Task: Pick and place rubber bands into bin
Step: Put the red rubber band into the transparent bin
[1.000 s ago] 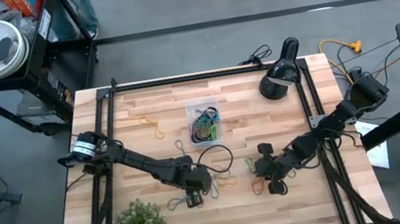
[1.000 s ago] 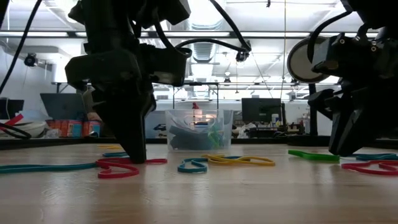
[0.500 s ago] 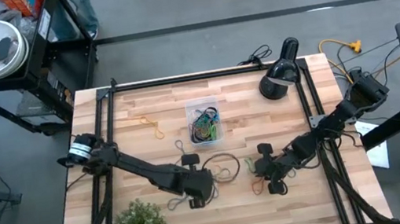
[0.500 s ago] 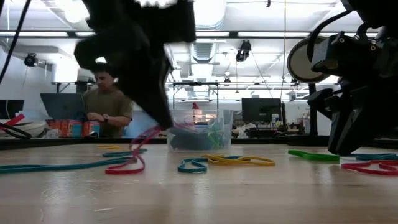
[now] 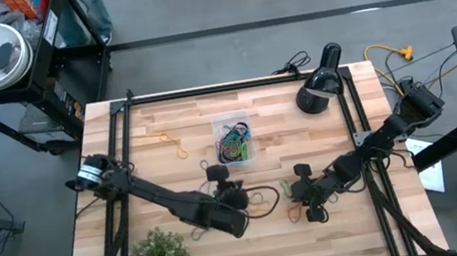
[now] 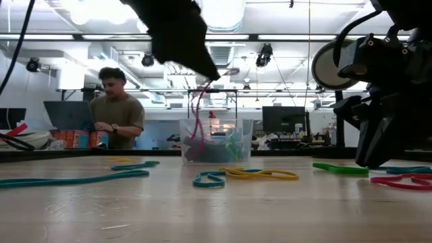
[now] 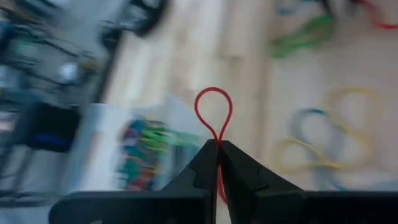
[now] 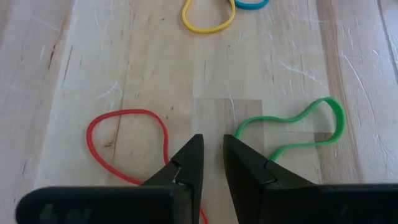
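Left gripper (image 7: 217, 149): fingers pressed together on a red rubber band (image 7: 213, 112); one loop of the band stands out past the fingertips, the rest hangs below them
Left gripper position: lifted off the surface (image 5: 161, 161), at the near-middle in the high view (image 5: 220, 176), just on the near side of the bin
Held band, low view: the band (image 6: 197, 121) dangles from the raised gripper (image 6: 214, 75) in front of the bin, clear of the surface
Right gripper (image 8: 212, 152): fingers a narrow gap apart, nothing between them; tips low over the surface
Right gripper position: near-right part of the surface in the high view (image 5: 302, 174), well apart from the bin
Bands by right gripper: a second red band (image 8: 127, 140) lies flat to one side of the fingertips, a green band (image 8: 298, 127) to the other; contact with either cannot be told
Loose bands, middle: a yellow band (image 6: 262, 175) and a blue band (image 6: 208, 179) lie together on the surface ahead of the bin; a long teal band (image 6: 74, 179) lies off to the side
Bin (image 5: 233, 138): clear tub at the centre of the surface, holding a tangle of coloured bands
Far side: one yellow band (image 5: 172, 142) lies alone, beside the bin towards the left arm's side
Beyond the surface: a person (image 6: 116, 108) stands in the room behind, seen in the low view
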You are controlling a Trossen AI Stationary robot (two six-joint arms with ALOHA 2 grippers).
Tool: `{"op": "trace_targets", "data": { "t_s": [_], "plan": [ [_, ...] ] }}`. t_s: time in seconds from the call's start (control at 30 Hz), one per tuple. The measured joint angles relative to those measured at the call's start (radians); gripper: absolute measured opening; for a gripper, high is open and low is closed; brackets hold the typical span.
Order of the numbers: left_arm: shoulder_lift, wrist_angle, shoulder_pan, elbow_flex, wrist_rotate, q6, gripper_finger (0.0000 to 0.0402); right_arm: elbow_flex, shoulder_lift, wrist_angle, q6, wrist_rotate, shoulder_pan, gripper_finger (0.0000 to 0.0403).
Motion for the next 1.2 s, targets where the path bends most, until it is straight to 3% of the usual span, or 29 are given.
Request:
{"op": "trace_targets", "data": {
  "t_s": [0.3,0.57,0.83,1.07,1.2],
  "plan": [
    [-0.013,0.010,0.053,0.064,-0.303,0.181,0.0000,0.000,0.000,0.004,0.000,0.002,0.000,0.0057],
    [-0.018,0.044,0.196,0.070,-0.325,0.263,0.0000,0.000,0.000,0.007,0.000,0.003,0.000,0.0057],
    [-0.019,0.070,0.340,0.058,-0.121,0.260,0.0000,0.000,0.000,0.007,-0.001,0.003,0.000,0.0057],
    [-0.018,0.120,0.403,0.051,0.030,0.255,0.0000,0.000,0.000,0.006,-0.004,0.007,0.000,0.0056],
    [-0.018,0.114,0.442,0.046,0.219,0.221,0.0000,0.000,0.000,0.006,-0.004,0.008,0.000,0.0056]
  ]
}}
